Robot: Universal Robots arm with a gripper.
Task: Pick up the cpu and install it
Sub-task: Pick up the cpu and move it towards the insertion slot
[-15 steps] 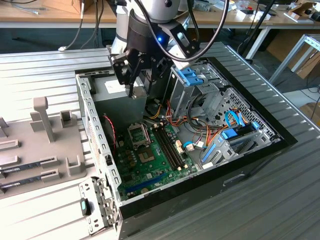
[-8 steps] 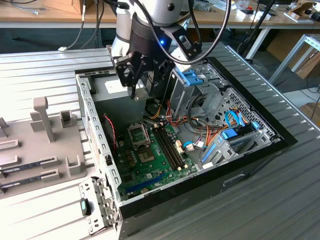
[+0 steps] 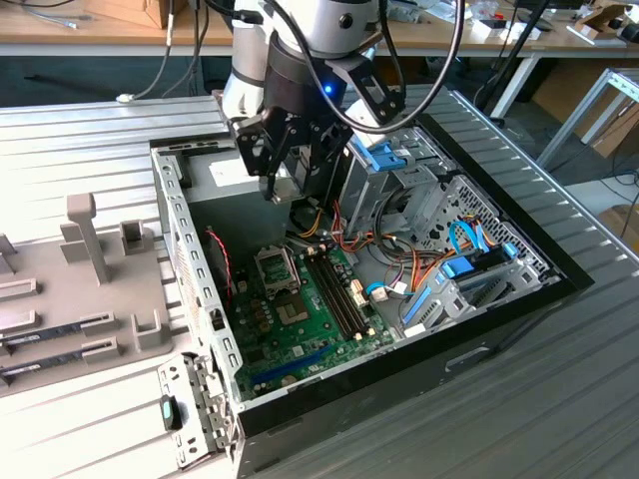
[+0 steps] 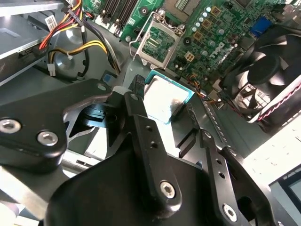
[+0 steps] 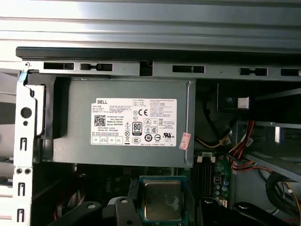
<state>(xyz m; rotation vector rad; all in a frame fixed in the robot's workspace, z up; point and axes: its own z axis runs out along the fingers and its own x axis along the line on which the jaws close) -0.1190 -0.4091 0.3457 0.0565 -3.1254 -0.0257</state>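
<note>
OPEN CASE, CHIP IN THE AIR: The desktop computer case [image 3: 185,249] lies on its side on the ribbed metal table [image 3: 559,399] with its lid off. Its grey power supply [image 5: 122,122] fills the far corner toward the exterior view's left. The green motherboard [image 3: 300,309] lies flat on the case floor, nearer than the supply.

Your gripper [image 3: 292,195] hangs inside the case above the board's far edge, just beside the power supply. Its black fingers [image 4: 136,94] are drawn in narrow on two opposite edges of the cpu [image 4: 164,101]. The chip is held flat, silver top facing the wrist and green rim showing, and it is clear of everything below. In the first wrist view the cpu [image 5: 163,200] sits just on the near side of the supply's labelled face.

The cpu socket [image 4: 157,40] lies on the board below and a little nearer than the chip. Its metal frame appears to be swung open, though the angle makes that hard to confirm.

By this reading you have made the pick and are in the carry, with the install not yet done. Seating the chip calls for:
- squaring its edges to the socket frame
- keeping it level
- letting it settle without pressure, since a tilted or offset chip could damage the contacts
</note>
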